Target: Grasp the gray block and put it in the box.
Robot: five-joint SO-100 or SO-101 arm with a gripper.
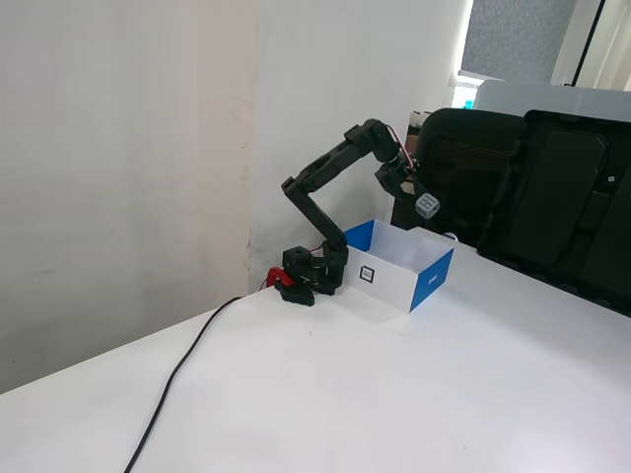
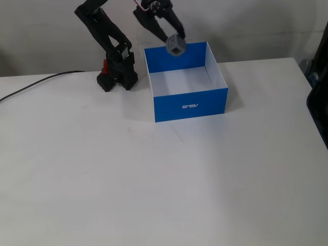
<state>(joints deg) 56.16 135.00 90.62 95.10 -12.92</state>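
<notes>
The gray block (image 1: 427, 205) is held between the fingertips of my gripper (image 1: 422, 200), up in the air above the open-top box (image 1: 385, 281). In the other fixed view the block (image 2: 176, 44) hangs over the back left part of the box (image 2: 189, 105), at the tip of the gripper (image 2: 175, 41). The box is white inside with blue sides and stands just beside the arm's base (image 2: 118, 74). Its inside shows nothing in it. The gripper is shut on the block.
A large black case (image 1: 552, 187) stands behind the box, at the right in a fixed view. A black cable (image 1: 187, 365) runs from the arm base across the white table toward the front left. A wall is close behind the arm.
</notes>
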